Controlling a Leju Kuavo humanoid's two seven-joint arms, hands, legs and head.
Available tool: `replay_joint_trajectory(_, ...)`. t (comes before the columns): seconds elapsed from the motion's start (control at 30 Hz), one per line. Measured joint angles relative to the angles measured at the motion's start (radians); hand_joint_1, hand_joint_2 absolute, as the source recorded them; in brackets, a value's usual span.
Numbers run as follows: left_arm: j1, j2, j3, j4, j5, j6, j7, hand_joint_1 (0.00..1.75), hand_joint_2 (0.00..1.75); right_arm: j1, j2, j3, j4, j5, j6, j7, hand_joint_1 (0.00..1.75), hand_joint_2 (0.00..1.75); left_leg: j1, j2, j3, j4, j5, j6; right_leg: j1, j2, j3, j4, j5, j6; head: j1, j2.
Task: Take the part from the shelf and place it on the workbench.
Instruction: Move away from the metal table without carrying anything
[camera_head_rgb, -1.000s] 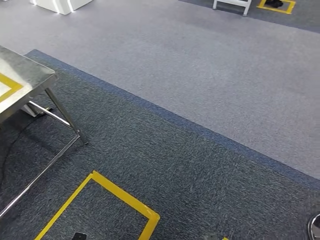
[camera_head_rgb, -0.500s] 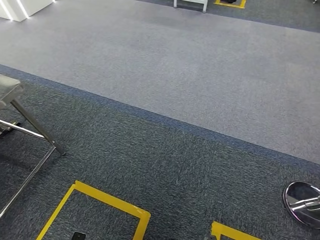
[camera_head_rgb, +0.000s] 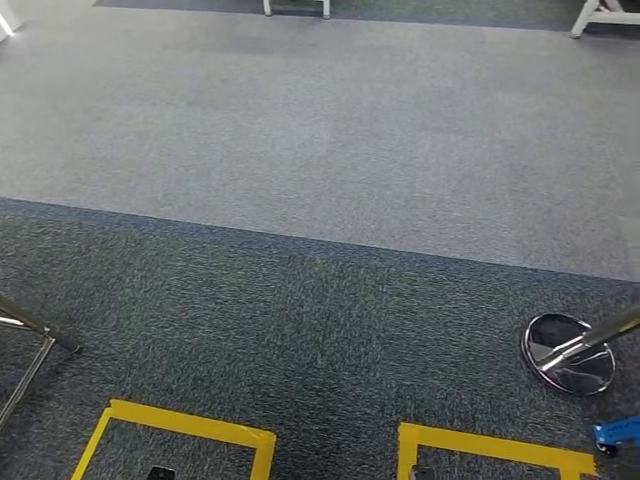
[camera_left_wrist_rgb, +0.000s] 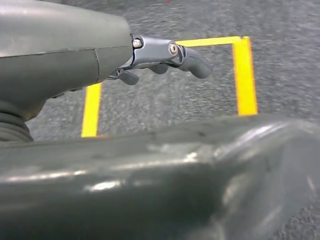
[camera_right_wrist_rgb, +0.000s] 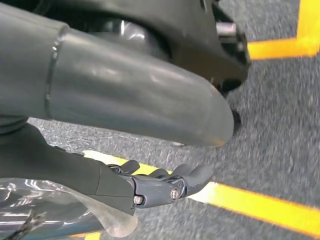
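Both hands empty: left hand (camera_left_wrist_rgb: 166, 57) and right hand (camera_right_wrist_rgb: 158, 185) hang over carpet (camera_head_rgb: 317, 130), fingers loosely extended, apparently released. Yellow tape squares (camera_head_rgb: 189, 428) on floor; chrome round base (camera_head_rgb: 570, 352) at right.

Round base (camera_head_rgb: 569, 353) right of floor markings (camera_head_rgb: 185, 430)

I see a floor of dark blue-grey speckled carpet (camera_head_rgb: 302, 330) meeting a paler grey carpet strip (camera_head_rgb: 324, 130) beyond it. Two yellow tape rectangles (camera_head_rgb: 189, 428) lie near me, with a round chrome stand base (camera_head_rgb: 567, 352) resting right.
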Motion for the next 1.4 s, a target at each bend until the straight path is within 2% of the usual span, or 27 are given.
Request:
replay_joint_trajectory(0.07, 0.0, 0.002, 0.0, 0.0, 0.0, 0.0, 0.0, 0.0, 0.0, -0.001, 0.001, 0.0, 0.0, 0.0, 0.0, 0.0, 0.0, 0.0, -0.002, -0.049, 0.056, -0.133, 0.063, 0.014, 0.001, 0.028, -0.001, 0.002, 0.002, 0.003, 0.001, 0.0)
replay_joint_trajectory(0.13, 0.0, 0.003, 0.0, 0.0, 0.0, -0.001, 0.001, 0.0, 0.0, -0.002, 0.001, 0.0, 0.0, 0.0, 0.0, 0.0, 0.0, 0.0, -0.004, -0.081, 0.08, -0.194, 0.075, 0.018, -0.003, 0.051, -0.01, 0.004, 0.007, 0.013, 0.001, 0.0)
replay_joint_trajectory(0.2, -0.002, 0.002, 0.0, 0.0, 0.0, -0.002, 0.002, 0.0, 0.0, 0.001, 0.001, -0.001, 0.0, -0.001, 0.001, 0.001, 0.0, 0.0, -0.004, -0.066, 0.082, -0.207, 0.077, 0.019, -0.007, 0.069, -0.021, 0.004, 0.013, 0.026, 0.001, 0.0)
replay_joint_trajectory(0.23, -0.003, 0.001, 0.001, 0.0, 0.0, -0.002, 0.002, 0.0, 0.0, 0.003, 0.001, -0.001, 0.0, -0.002, 0.001, 0.001, 0.0, 0.0, -0.003, -0.054, 0.085, -0.214, 0.082, 0.023, -0.007, 0.059, -0.028, 0.009, 0.009, 0.031, 0.001, 0.0)
replay_joint_trajectory(0.27, -0.003, 0.001, 0.001, 0.0, 0.0, -0.002, 0.002, 0.0, 0.0, 0.003, 0.001, -0.001, 0.0, -0.002, 0.001, 0.002, 0.0, 0.0, -0.002, -0.04, 0.087, -0.222, 0.087, 0.027, -0.006, 0.034, -0.041, 0.03, -0.005, 0.036, 0.004, 0.0)
replay_joint_trajectory(0.33, -0.002, 0.001, 0.001, 0.0, 0.0, -0.003, 0.003, 0.0, 0.0, 0.001, 0.001, -0.002, 0.0, -0.003, 0.0, 0.002, 0.0, 0.0, -0.002, -0.009, 0.09, -0.231, 0.092, 0.033, -0.004, -0.033, -0.091, 0.127, -0.063, 0.044, 0.01, 0.0)
replay_joint_trajectory(0.37, 0.0, 0.001, 0.002, 0.0, 0.0, -0.003, 0.004, 0.0, 0.0, -0.001, 0.001, -0.002, 0.0, -0.003, 0.0, 0.002, 0.0, 0.0, -0.003, 0.007, 0.089, -0.231, 0.092, 0.035, -0.006, -0.053, -0.123, 0.194, -0.096, 0.049, 0.012, 0.0)
replay_joint_trajectory(0.4, 0.002, 0.001, 0.002, 0.0, 0.0, -0.004, 0.006, 0.0, 0.0, -0.001, 0.001, -0.002, 0.0, -0.003, -0.001, 0.002, 0.0, 0.0, -0.004, 0.024, 0.088, -0.231, 0.092, 0.034, -0.009, -0.061, -0.148, 0.248, -0.117, 0.054, 0.013, 0.0)
replay_joint_trajectory(0.43, 0.003, 0.001, 0.002, 0.0, 0.0, -0.004, 0.008, 0.0, 0.0, 0.0, 0.001, -0.002, 0.0, -0.003, -0.002, 0.003, 0.0, 0.0, -0.004, 0.04, 0.088, -0.231, 0.091, 0.034, -0.011, -0.066, -0.159, 0.275, -0.121, 0.057, 0.013, 0.0)
replay_joint_trajectory(0.47, 0.002, 0.0, 0.002, 0.0, 0.0, -0.005, 0.009, 0.0, 0.0, 0.001, 0.001, -0.003, 0.0, -0.003, -0.004, 0.004, 0.0, 0.0, -0.004, 0.055, 0.089, -0.23, 0.09, 0.032, -0.014, -0.07, -0.149, 0.263, -0.107, 0.061, 0.013, 0.0)
replay_joint_trajectory(0.53, 0.0, -0.001, 0.002, 0.0, 0.001, -0.008, 0.011, 0.0, 0.0, 0.002, 0.001, -0.003, 0.0, -0.003, -0.007, 0.006, 0.0, 0.0, -0.003, 0.08, 0.092, -0.228, 0.085, 0.025, -0.018, -0.098, -0.077, 0.141, -0.049, 0.064, 0.013, 0.0)
replay_joint_trajectory(0.6, 0.0, -0.001, 0.004, 0.0, 0.004, -0.009, 0.01, 0.0, 0.0, -0.002, 0.001, -0.003, 0.0, 0.0, -0.008, 0.009, 0.0, 0.0, -0.007, 0.101, 0.093, -0.222, 0.077, 0.013, -0.015, -0.132, -0.008, 0.028, -0.017, 0.055, 0.012, 0.0)
replay_joint_trajectory(0.63, -0.001, -0.001, 0.006, 0.0, 0.006, -0.009, 0.009, 0.0, 0.0, -0.004, 0.001, -0.003, 0.0, 0.002, -0.008, 0.01, 0.0, 0.0, -0.009, 0.109, 0.095, -0.22, 0.074, 0.007, -0.012, -0.14, 0.005, 0.006, -0.016, 0.047, 0.011, 0.0)
replay_joint_trajectory(0.73, -0.003, 0.0, 0.012, 0.0, 0.013, -0.01, 0.001, 0.0, 0.0, -0.003, 0.001, -0.003, 0.0, 0.007, -0.009, 0.014, 0.0, 0.0, -0.007, 0.125, 0.101, -0.216, 0.067, -0.008, -0.007, -0.113, 0.002, 0.002, -0.015, 0.022, 0.008, 0.0)
replay_joint_trajectory(0.8, -0.003, 0.001, 0.016, 0.0, 0.016, -0.01, -0.003, 0.0, 0.0, -0.004, 0.001, -0.003, 0.0, 0.011, -0.01, 0.016, 0.0, 0.0, -0.001, 0.084, 0.084, -0.167, 0.029, -0.015, -0.009, -0.092, 0.003, -0.001, -0.011, 0.01, 0.003, 0.0)
replay_joint_trajectory(0.87, 0.002, 0.002, 0.021, 0.0, 0.02, -0.012, -0.005, 0.0, 0.0, -0.007, 0.001, -0.003, 0.0, 0.015, -0.009, 0.017, 0.0, 0.0, 0.0, 0.03, 0.029, -0.04, -0.04, -0.016, -0.008, -0.067, 0.002, -0.001, -0.009, 0.001, -0.003, 0.0)
replay_joint_trajectory(0.9, 0.006, 0.003, 0.023, 0.0, 0.022, -0.012, -0.005, 0.0, 0.0, -0.008, 0.001, -0.003, 0.0, 0.018, -0.009, 0.017, 0.0, 0.0, -0.001, 0.019, -0.003, 0.028, -0.066, -0.015, -0.006, -0.052, 0.002, -0.001, -0.009, -0.001, -0.005, 0.0)
replay_joint_trajectory(0.93, 0.01, 0.003, 0.025, 0.0, 0.024, -0.012, -0.005, 0.0, 0.0, -0.009, 0.001, -0.003, 0.0, 0.021, -0.009, 0.017, 0.0, 0.0, -0.001, 0.015, -0.026, 0.073, -0.075, -0.012, -0.003, -0.036, 0.003, -0.001, -0.008, -0.003, -0.005, 0.0)
replay_joint_trajectory(0.97, 0.012, 0.003, 0.028, 0.0, 0.025, -0.011, -0.005, 0.0, 0.0, -0.009, 0.001, -0.003, 0.0, 0.023, -0.008, 0.017, 0.0, 0.0, -0.003, 0.012, -0.032, 0.079, -0.062, -0.007, 0.0, -0.019, 0.005, -0.001, -0.008, -0.004, -0.006, 0.0)
replay_joint_trajectory(1.0, 0.013, 0.003, 0.03, 0.0, 0.026, -0.011, -0.004, 0.0, 0.0, -0.009, 0.002, -0.003, 0.0, 0.024, -0.008, 0.017, 0.0, 0.0, -0.005, 0.007, -0.022, 0.046, -0.03, -0.001, 0.002, -0.004, 0.007, -0.001, -0.008, -0.004, -0.006, 0.0)
replay_joint_trajectory(1.03, 0.013, 0.004, 0.031, 0.0, 0.027, -0.01, -0.004, 0.0, 0.0, -0.009, 0.002, -0.003, 0.0, 0.024, -0.008, 0.017, 0.0, 0.0, -0.007, -0.007, 0.003, -0.017, 0.014, 0.006, 0.003, 0.011, 0.01, -0.001, -0.008, -0.004, -0.006, 0.0)
replay_joint_trajectory(1.1, 0.014, 0.006, 0.035, 0.001, 0.027, -0.01, -0.004, 0.0, 0.0, -0.01, 0.004, -0.003, 0.0, 0.024, -0.008, 0.017, 0.0, 0.0, -0.008, -0.066, 0.053, -0.144, 0.074, 0.017, 0.002, 0.039, 0.009, 0.001, -0.008, -0.001, -0.005, 0.0)
replay_joint_trajectory(1.17, 0.015, 0.008, 0.037, 0.001, 0.027, -0.01, -0.004, 0.0, 0.0, -0.011, 0.007, -0.002, 0.0, 0.025, -0.008, 0.017, 0.0, 0.0, -0.009, -0.101, 0.07, -0.196, 0.082, 0.02, -0.003, 0.064, -0.003, 0.003, -0.003, 0.009, -0.007, 0.0)
replay_joint_trajectory(1.23, 0.013, 0.008, 0.04, 0.001, 0.028, -0.009, -0.005, 0.0, 0.0, -0.008, 0.008, -0.002, 0.0, 0.025, -0.007, 0.017, 0.0, 0.0, -0.009, -0.079, 0.074, -0.212, 0.085, 0.022, -0.007, 0.08, -0.014, 0.002, 0.001, 0.022, -0.01, 0.0)
replay_joint_trajectory(1.3, 0.013, 0.007, 0.042, 0.001, 0.027, -0.009, -0.005, 0.0, 0.0, -0.008, 0.007, -0.002, 0.0, 0.025, -0.008, 0.017, 0.0, 0.0, -0.007, -0.049, 0.082, -0.231, 0.094, 0.028, -0.003, 0.033, -0.038, 0.037, -0.023, 0.031, -0.006, 0.0)
replay_joint_trajectory(1.37, 0.016, 0.007, 0.043, 0.001, 0.027, -0.009, -0.005, 0.0, 0.0, -0.011, 0.007, -0.002, 0.0, 0.026, -0.009, 0.017, 0.0, 0.0, -0.009, -0.013, 0.086, -0.239, 0.097, 0.033, -0.001, -0.038, -0.094, 0.146, -0.081, 0.038, 0.0, 0.0)
replay_joint_trajectory(1.4, 0.017, 0.007, 0.043, 0.001, 0.027, -0.009, -0.005, 0.0, 0.0, -0.012, 0.007, -0.002, 0.0, 0.026, -0.009, 0.017, 0.0, 0.0, -0.01, 0.005, 0.086, -0.239, 0.096, 0.034, -0.003, -0.054, -0.126, 0.21, -0.109, 0.042, 0.001, 0.0)
